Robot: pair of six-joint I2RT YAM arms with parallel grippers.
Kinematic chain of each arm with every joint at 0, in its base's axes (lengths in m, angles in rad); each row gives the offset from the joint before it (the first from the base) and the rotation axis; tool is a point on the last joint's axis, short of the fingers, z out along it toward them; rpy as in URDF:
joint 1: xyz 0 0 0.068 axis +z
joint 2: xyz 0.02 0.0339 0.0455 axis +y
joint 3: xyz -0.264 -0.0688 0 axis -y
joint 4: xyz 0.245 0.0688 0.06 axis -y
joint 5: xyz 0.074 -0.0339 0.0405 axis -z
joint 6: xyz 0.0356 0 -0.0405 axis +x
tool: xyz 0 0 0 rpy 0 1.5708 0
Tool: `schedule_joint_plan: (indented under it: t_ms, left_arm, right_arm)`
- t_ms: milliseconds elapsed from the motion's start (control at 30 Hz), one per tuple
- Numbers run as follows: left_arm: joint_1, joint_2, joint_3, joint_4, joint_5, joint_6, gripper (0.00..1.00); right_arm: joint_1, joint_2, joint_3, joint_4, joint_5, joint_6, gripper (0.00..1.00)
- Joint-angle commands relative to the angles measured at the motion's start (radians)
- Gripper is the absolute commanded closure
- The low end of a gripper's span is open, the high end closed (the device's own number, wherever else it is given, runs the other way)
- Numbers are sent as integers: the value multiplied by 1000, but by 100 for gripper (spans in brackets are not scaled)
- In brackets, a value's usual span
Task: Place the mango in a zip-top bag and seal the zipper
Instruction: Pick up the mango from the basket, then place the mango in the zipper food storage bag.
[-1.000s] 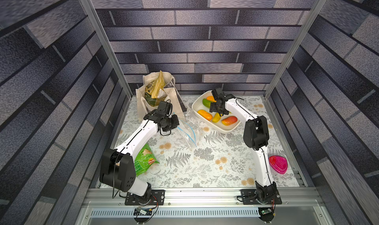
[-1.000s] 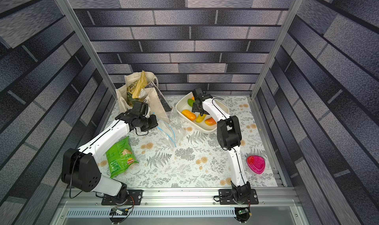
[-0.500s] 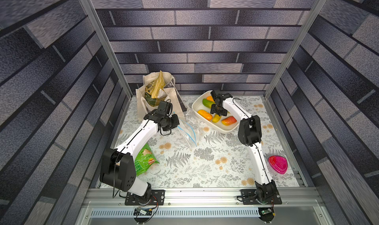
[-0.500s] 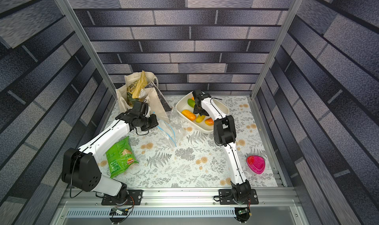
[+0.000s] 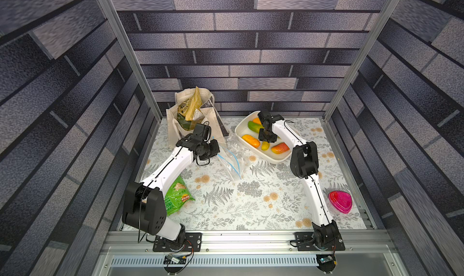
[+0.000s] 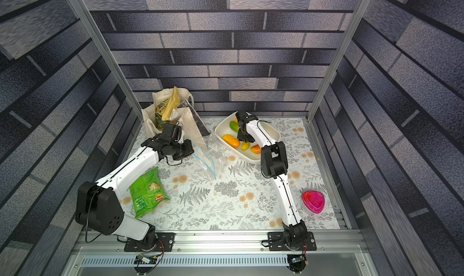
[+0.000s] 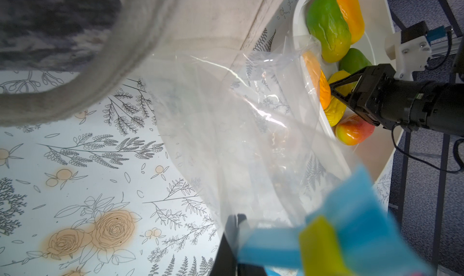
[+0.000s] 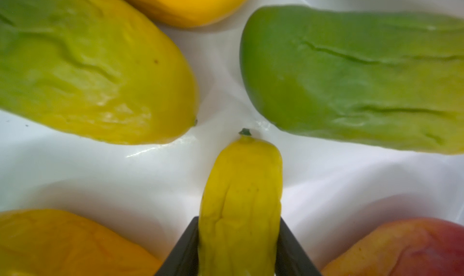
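Right gripper [image 5: 266, 141] has dropped deeper into the white bowl [image 5: 239, 132] and its jaws have narrowed onto the small yellow mango [image 8: 241, 199], touching both flanks. Mango apparently still resting in the bowl, so the lift looks next. Other mangoes [image 5: 250, 140] lie loose around it. Zip-top bag [image 5: 232, 161] is empty, just beside the bowl on the tabletop [image 5: 226, 212]. Left gripper [image 5: 218, 150] jaws pinch its zipper [image 7: 271, 244]. Canvas tote [image 5: 180, 136] behind holds packets.

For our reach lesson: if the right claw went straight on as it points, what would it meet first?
The right claw would meet the yellow mango between its jaws, then probably the white bowl beneath.
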Motion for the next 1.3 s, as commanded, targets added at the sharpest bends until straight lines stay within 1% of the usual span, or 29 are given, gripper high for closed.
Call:
schedule_joint_plan:
  t_ms: [0, 100, 167, 267, 300, 367, 433, 467, 500, 533, 633, 700, 767, 900, 1067, 1133, 1267]
  left_arm:
    - [-4, -21, 40, 0, 8, -5, 100]
    - [-5, -16, 46, -7, 5, -4, 100]
    - [-4, -13, 49, -7, 5, -6, 100]
    - [-3, -4, 60, -15, 8, -7, 100]
    - [-3, 0, 65, -14, 9, -8, 100]
    - [-2, 10, 78, -15, 16, -12, 100]
    - [0, 25, 100, -20, 25, -19, 100]
    - [-1, 31, 112, -22, 31, -20, 100]
    - [-1, 39, 127, -23, 39, -22, 100]
    - [-2, 46, 141, -26, 49, -24, 100]
    - [-4, 57, 180, -35, 69, -23, 100]
    - [-9, 54, 195, -46, 67, -21, 100]
    - [-12, 48, 202, -51, 66, -20, 100]
    - [-14, 37, 204, -55, 84, -17, 100]
    - [-16, 25, 203, -57, 120, -5, 100]
    - [-14, 19, 203, -58, 123, -7, 100]
    - [-8, -1, 206, -51, 149, -17, 100]
  right_arm:
    - [-6, -43, -65, 40, -67, -18, 76]
    - [-5, -166, -190, 142, -108, -35, 85]
    - [-6, -272, -302, 230, -134, -43, 87]
    - [-5, -477, -521, 433, -190, -66, 90]
    - [-4, -569, -608, 521, -218, -71, 92]
    - [2, -710, -771, 703, -299, -75, 94]
    - [27, -840, -937, 926, -437, -99, 93]
    - [50, -893, -997, 1005, -491, -121, 94]
    - [82, -937, -1051, 1081, -561, -153, 91]
    - [122, -968, -1087, 1127, -622, -194, 91]
    - [225, -1001, -1127, 1171, -704, -321, 92]
    - [253, -998, -1134, 1212, -754, -357, 92]
    - [269, -987, -1132, 1239, -760, -404, 92]
    - [271, -925, -1071, 1205, -802, -490, 93]
    - [270, -875, -1004, 1134, -790, -565, 93]
    - [271, -864, -996, 1132, -806, -593, 93]
    - [271, -842, -988, 1098, -795, -632, 93]
